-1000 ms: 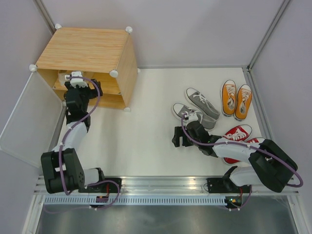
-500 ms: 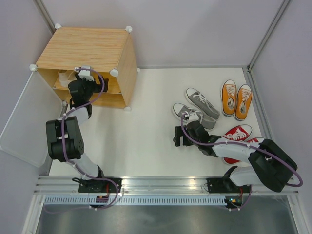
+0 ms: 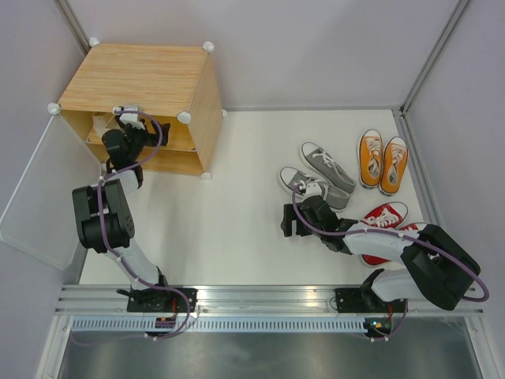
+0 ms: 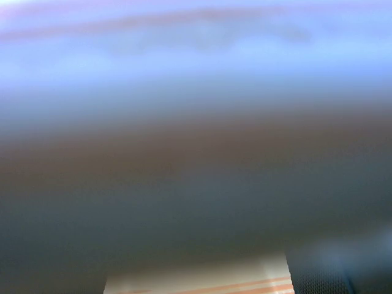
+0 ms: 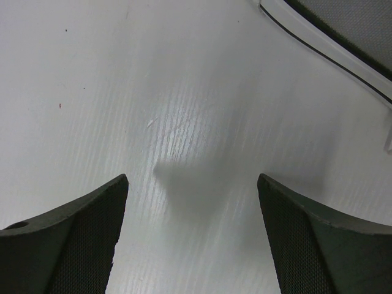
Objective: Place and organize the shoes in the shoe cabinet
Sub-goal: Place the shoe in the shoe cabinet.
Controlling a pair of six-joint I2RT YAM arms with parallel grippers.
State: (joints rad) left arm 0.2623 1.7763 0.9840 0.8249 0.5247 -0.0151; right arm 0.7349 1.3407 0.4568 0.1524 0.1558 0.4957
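Note:
The shoe cabinet (image 3: 138, 79) of light wood stands at the back left, its white door (image 3: 39, 197) swung open. A cream shoe (image 3: 101, 122) shows on its middle shelf. My left gripper (image 3: 148, 131) is at the cabinet's open front; its wrist view is a blur with one dark finger (image 4: 343, 269) at the lower right, and nothing shows held. The grey shoes (image 3: 323, 170), orange shoes (image 3: 383, 162) and red shoes (image 3: 384, 215) lie on the table at the right. My right gripper (image 3: 293, 221) (image 5: 192, 180) hovers open over bare table, just left of the near grey shoe (image 5: 331, 43).
Grey walls with metal frame posts (image 3: 430, 71) close in the white table (image 3: 237, 205). The open door stands out at the front left of the cabinet. My right arm lies over one red shoe (image 3: 377, 257).
My left arm has folded upright, and its gripper has shifted a little down and forward at the cabinet front. The right arm has barely moved.

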